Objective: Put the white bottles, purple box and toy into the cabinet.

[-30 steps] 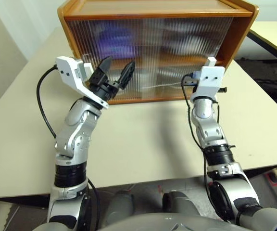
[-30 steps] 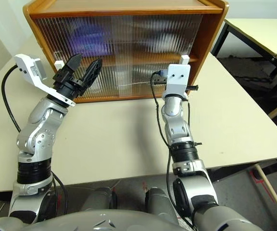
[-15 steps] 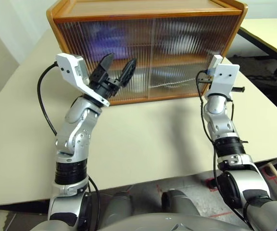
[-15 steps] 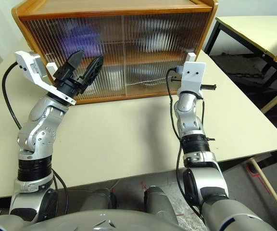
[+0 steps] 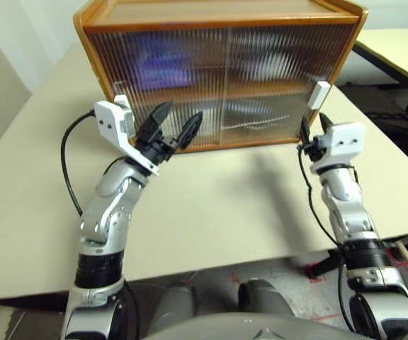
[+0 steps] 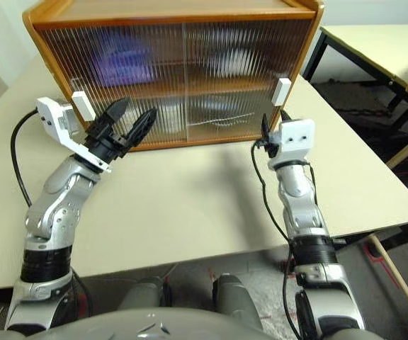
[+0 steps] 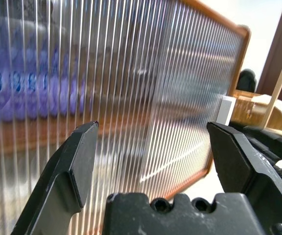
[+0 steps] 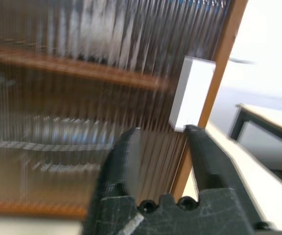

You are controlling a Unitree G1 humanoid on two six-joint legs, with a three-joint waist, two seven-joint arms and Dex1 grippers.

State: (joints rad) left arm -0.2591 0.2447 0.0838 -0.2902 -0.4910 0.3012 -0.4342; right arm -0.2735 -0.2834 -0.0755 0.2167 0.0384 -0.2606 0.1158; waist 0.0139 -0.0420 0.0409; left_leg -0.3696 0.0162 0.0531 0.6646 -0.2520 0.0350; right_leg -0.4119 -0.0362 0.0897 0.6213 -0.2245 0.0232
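Facing closed cabinet [image 5: 218, 78], right gripper [image 5: 314, 127] just below white handle [image 5: 319, 94]

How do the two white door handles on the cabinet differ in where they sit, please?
The left handle sits at the cabinet's left edge, beside the open left gripper. The right handle sits at the right edge, just above the right gripper. Both are white blocks on closed ribbed doors.

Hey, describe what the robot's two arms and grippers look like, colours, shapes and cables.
Both arms are silver metal segments with black ring joints. Each wrist carries a white blocky camera housing, with a black cable looping from it back along the arm. The left gripper has black, pointed, wedge-shaped jaws on a black base. The right gripper has the same black jaws.
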